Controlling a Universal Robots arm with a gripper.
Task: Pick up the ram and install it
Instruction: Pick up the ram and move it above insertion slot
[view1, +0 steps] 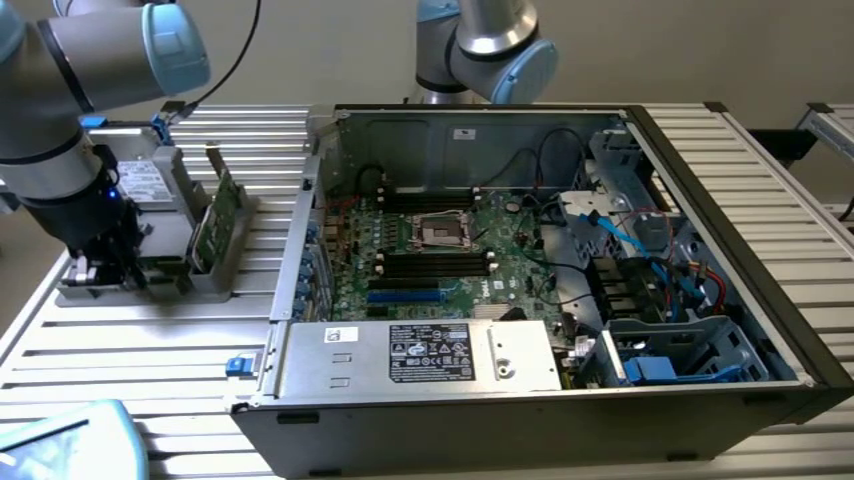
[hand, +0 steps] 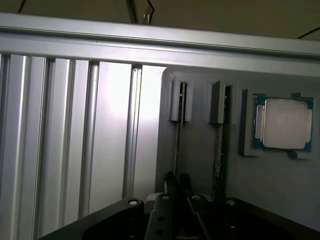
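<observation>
A slatted aluminium table (view1: 147, 350) carries an open computer case (view1: 534, 440), its motherboard (view1: 514, 250) lying flat with black memory slots (view1: 434, 262) bare and a silver power supply (view1: 427, 352) along the near wall. On the exterior view's left of the case sits a gray holder (hand: 280, 185), and a tall green card (view1: 216, 215) stands in it between the gripper (view1: 100, 270) and the case wall. A second robot arm (view1: 483, 45) rises behind the case. In the wrist view the holder also keeps a processor (hand: 286, 124) in a square recess, well apart from the claw, and a second stick (hand: 218, 160) on edge in the slot just beside the ram (hand: 178, 135). The ram stands on edge in its own slot, seen as a thin dark line, its far end seated in a raised gray guide. The claw is down at the holder, and its fingers (hand: 170, 186) are pressed together on the ram's near end. The ram's face, chips and label cannot be made out edge-on, and in the exterior view the arm's dark wrist covers that part of the holder.
</observation>
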